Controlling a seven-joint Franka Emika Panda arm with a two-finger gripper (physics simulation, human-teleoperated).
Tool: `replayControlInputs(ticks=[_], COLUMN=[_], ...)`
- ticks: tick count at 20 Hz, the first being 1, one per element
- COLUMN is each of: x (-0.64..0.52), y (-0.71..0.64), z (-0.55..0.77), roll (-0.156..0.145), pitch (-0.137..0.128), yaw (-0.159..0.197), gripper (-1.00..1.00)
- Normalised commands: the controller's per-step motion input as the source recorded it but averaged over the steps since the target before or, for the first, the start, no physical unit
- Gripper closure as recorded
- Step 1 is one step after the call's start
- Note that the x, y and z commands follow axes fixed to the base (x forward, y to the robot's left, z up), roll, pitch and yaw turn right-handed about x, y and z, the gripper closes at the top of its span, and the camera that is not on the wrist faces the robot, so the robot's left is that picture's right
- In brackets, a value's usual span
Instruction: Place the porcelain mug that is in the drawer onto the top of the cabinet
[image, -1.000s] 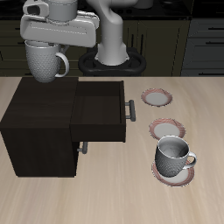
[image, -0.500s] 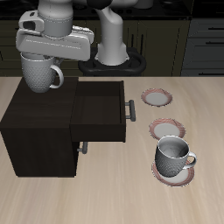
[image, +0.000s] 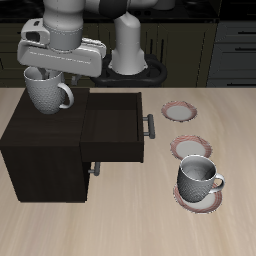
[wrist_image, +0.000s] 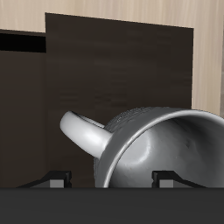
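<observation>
My gripper (image: 42, 75) is open at the rim of the porcelain mug (image: 47, 94), a speckled grey-white mug with a loop handle. It stands upright on the flat top of the dark wooden cabinet (image: 45, 135), near its back edge. In the wrist view the mug (wrist_image: 157, 144) fills the frame, its handle and pale inside showing, with the cabinet top (wrist_image: 114, 70) below it. The upper drawer (image: 118, 125) with its grey bar handle stands pulled open and holds nothing that I can see.
A smaller, squatter grey mug (image: 198, 180) stands on a pink-rimmed saucer near the table's front. Two more saucers (image: 181, 110) (image: 190, 149) lie beyond it. A lower drawer handle (image: 94, 169) sticks out under the open drawer.
The gripper has lowered the mug onto the cabinet top and shifted it slightly, from well above the cabinet to its surface.
</observation>
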Motion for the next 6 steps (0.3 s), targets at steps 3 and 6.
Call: replayControlInputs(ticks=[3,6], x=[-0.03,-0.16], y=[-0.02,0.09], z=[0.11,0.21], roll=[-0.013,0.02], pitch=[-0.02,-0.031], yaw=[0.01,-0.003], gripper=[-1.0,-1.0])
